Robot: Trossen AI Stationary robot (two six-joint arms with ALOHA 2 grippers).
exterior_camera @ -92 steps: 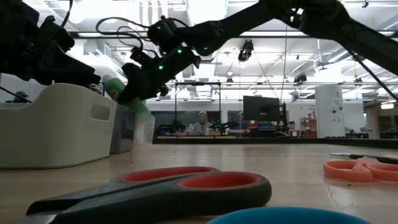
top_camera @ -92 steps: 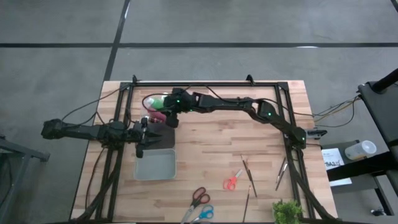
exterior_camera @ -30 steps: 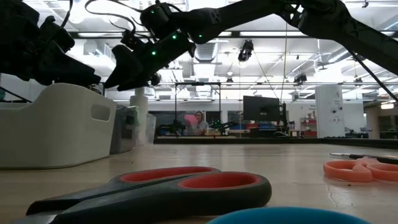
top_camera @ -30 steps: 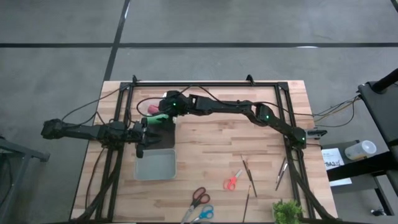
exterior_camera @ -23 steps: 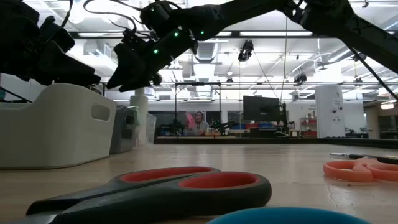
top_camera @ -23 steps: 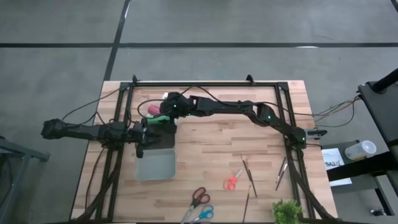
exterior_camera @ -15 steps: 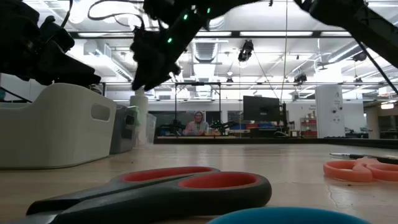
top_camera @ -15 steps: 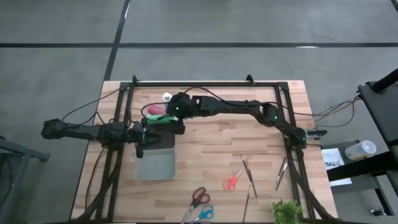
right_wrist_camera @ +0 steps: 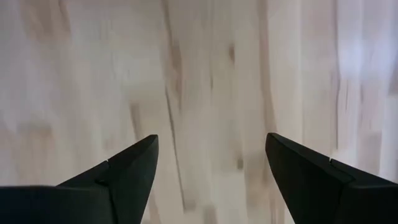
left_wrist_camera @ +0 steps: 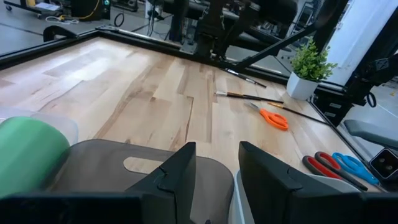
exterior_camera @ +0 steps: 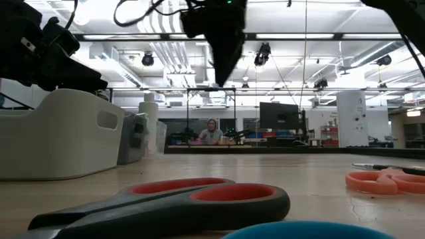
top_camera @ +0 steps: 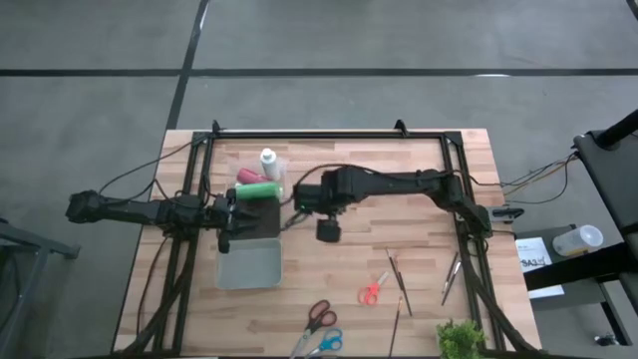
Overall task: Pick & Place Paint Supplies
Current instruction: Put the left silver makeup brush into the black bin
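Observation:
A green bottle lies on its side at the far end of a dark bin; whether it is inside or on the rim I cannot tell. It also shows as the green bottle in the left wrist view. A red bottle lies and a white bottle stands behind it. Brown-handled brushes lie at the near right. My right gripper hangs open over bare wood mid-table, pointing down. My left gripper waits open at the dark bin's left side.
A light tray sits in front of the dark bin. Orange scissors, red scissors and blue scissors lie near the front edge, with a potted plant at the near right corner. Bare wood lies under my right gripper.
My right gripper has drawn away from the green bottle toward the table's right and near side, rising a little, and has tipped from a slant to pointing almost straight down. It stays open. The green bottle has been laid down at the dark bin.

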